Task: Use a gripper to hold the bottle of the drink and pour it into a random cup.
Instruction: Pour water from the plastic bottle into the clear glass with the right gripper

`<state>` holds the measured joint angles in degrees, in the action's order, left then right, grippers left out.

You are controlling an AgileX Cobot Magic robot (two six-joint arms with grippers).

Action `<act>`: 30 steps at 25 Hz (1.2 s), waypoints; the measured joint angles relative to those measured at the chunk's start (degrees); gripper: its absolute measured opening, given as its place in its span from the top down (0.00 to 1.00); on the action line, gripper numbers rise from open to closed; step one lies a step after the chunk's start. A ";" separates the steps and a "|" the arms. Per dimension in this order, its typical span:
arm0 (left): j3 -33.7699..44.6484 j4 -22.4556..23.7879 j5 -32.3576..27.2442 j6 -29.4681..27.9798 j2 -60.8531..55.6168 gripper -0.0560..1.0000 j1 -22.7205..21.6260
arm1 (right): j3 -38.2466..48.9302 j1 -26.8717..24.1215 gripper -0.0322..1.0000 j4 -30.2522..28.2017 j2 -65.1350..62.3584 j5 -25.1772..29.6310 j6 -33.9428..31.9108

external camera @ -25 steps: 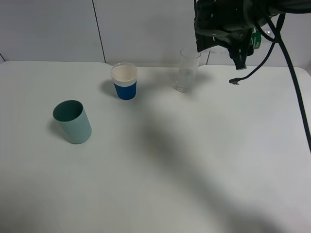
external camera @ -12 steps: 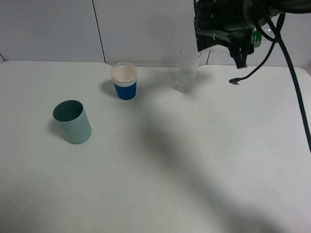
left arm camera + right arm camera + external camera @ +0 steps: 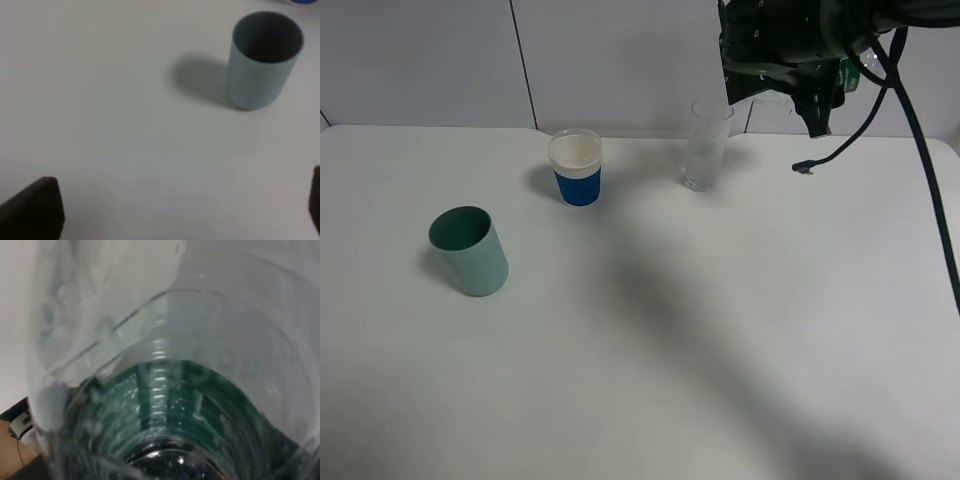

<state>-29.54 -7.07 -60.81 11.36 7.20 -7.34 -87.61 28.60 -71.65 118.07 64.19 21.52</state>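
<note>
Bottle of the drink (image 3: 165, 405) fills the right wrist view, so close that only blurred clear plastic ribs and a dark green label seen through the wall can be made out. No lettering on it can be read. In the high view only a sliver of that green label (image 3: 847, 76) shows past the black right gripper (image 3: 825, 85). The gripper holds the bottle in the air, above and just to the right of the clear tumbler (image 3: 705, 145). Its jaws are closed on the bottle, though the fingertips themselves are hidden behind the arm's body and a hanging black cable (image 3: 840, 148).

The tumbler stands upright on the white table (image 3: 720, 330). A blue-and-white paper cup (image 3: 576, 168) stands to the left of it, with no print legible on it. A teal cup (image 3: 470, 250) stands farther left of the tumbler and nearer the camera.

In the left wrist view the left gripper (image 3: 172, 210) shows only two dark fingertips (image 3: 30, 210) cut off at the frame edges. Its jaws are spread wide with nothing between them, over bare table near the teal cup (image 3: 265, 60).
</note>
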 joint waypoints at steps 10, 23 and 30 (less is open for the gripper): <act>0.00 0.00 0.00 0.00 0.00 0.01 0.00 | 0.00 0.00 0.44 -0.54 0.00 0.05 0.24; 0.00 0.00 0.00 0.00 0.00 0.01 0.00 | 0.00 0.00 0.44 -1.54 0.00 0.05 0.40; 0.00 0.00 0.00 0.00 0.00 0.01 0.00 | 0.00 0.00 0.44 -1.54 0.00 0.05 0.40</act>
<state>-29.54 -7.07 -60.81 11.36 7.20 -7.34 -87.61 28.60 -73.19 118.07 64.24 21.92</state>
